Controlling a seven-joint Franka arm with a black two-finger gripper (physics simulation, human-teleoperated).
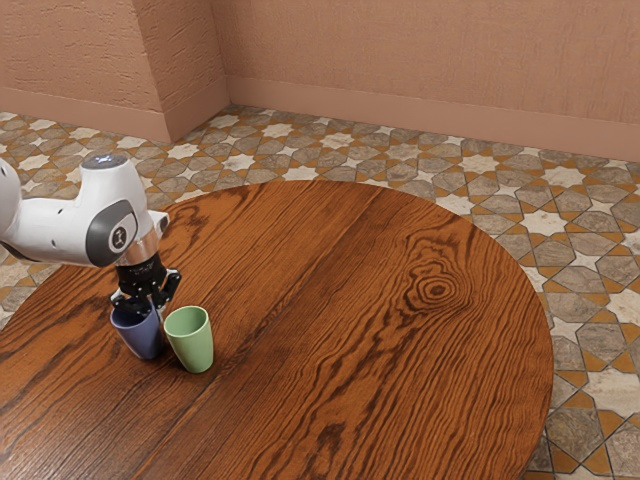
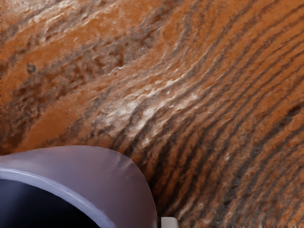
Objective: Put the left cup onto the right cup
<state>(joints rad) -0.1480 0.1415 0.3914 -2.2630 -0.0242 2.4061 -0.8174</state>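
Exterior view: the gripper [image 1: 143, 303] sits at the rim of the bluish-purple cup [image 1: 138, 335] on the wooden table [image 1: 400, 300] - gripping or not, I cannot tell - just beside the pale green cup [image 1: 190, 340]. Wrist view: the purple cup's smooth, pale lip and dark hollow lie directly under the hand.

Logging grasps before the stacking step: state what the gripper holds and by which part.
The gripper holds the purple cup by its top rim, right next to the green cup.
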